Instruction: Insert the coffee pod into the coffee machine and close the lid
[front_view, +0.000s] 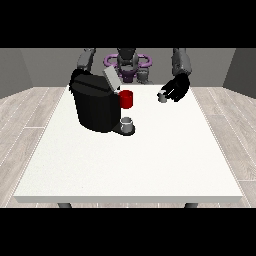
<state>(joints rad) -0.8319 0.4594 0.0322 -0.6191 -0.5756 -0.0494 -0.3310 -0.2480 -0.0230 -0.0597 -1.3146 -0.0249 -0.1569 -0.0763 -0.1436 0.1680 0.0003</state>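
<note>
Front view across a large white table (150, 165), with the robot small at the far edge. A black coffee machine (94, 106) stands on the table toward the view's left; its grey lid (111, 79) is raised and tilted back, leaving the top opening uncovered. A red part (126, 99) shows at the machine's front, just below the lid, and a small grey cup (127, 123) sits beneath it on the machine's base. The hand at the view's right (177, 89) hangs over the far part of the table, well apart from the machine, with its fingers curled round a small grey coffee pod (162, 97), which shows at the hand's lower left edge; the pod appears to be lifted slightly off the table surface, though the view is too coarse to be sure. The arm at the view's left descends behind the coffee machine, and its hand is hidden by the machine's body, so its state cannot be told. The pod lies to the right of the red part, at roughly the same height in the view, and touches neither the machine nor the cup
</note>
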